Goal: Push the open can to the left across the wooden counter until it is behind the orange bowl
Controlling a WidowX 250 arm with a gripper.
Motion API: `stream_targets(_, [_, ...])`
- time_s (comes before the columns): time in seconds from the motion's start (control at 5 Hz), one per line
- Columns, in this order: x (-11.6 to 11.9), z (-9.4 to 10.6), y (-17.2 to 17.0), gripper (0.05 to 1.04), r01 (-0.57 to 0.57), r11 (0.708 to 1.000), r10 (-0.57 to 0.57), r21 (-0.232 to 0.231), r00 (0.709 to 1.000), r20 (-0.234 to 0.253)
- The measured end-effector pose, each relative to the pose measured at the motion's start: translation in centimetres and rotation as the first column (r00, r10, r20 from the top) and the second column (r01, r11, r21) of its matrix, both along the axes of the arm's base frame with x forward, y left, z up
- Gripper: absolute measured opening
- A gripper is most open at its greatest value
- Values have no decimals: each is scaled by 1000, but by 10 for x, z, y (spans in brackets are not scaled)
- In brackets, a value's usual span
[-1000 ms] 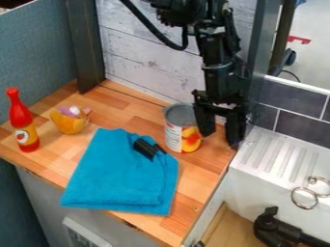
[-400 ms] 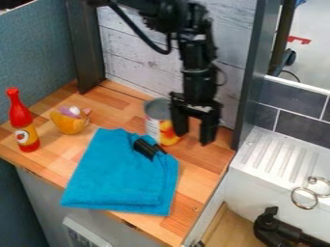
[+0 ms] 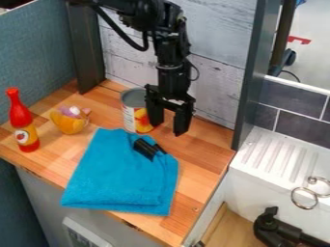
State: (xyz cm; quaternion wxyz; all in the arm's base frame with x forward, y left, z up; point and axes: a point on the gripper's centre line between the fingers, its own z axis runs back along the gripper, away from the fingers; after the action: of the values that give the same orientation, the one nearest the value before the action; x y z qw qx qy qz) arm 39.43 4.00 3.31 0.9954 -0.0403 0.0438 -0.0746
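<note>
The wooden counter (image 3: 205, 158) supports the items. The folded blue towel (image 3: 122, 178) lies flat at its front. The black gripper (image 3: 169, 129) is positioned behind the towel, fingers directed downward and set wide apart; one finger bears against the side of the can (image 3: 130, 115). The can stands upright behind the towel. The red bottle (image 3: 23, 120) stands upright at the counter's far left; the orange container (image 3: 67, 124) sits beside it. The small black item (image 3: 145, 149) rests on the towel.
</note>
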Motion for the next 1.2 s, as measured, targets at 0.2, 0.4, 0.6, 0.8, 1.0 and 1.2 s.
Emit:
stream_targets(0.2, [-2, 1, 35, 1000, -45, 999, 46, 8, 998, -31])
stream_targets(0.4, [-9, 1, 70, 1000, -91, 996, 92, 24, 994, -59])
stream_targets(0.6, [-18, -1, 103, 1000, -182, 982, 183, 44, 983, -32])
stream_targets(0.8, [-30, -1, 115, 1000, -268, 963, 268, 44, 963, -5])
stream_targets(1.0, [-36, 5, 125, 1001, -320, 947, 319, 19, 947, 38])
stream_targets(1.2, [-31, 17, 122, 1001, -311, 950, 310, -1, 947, 84])
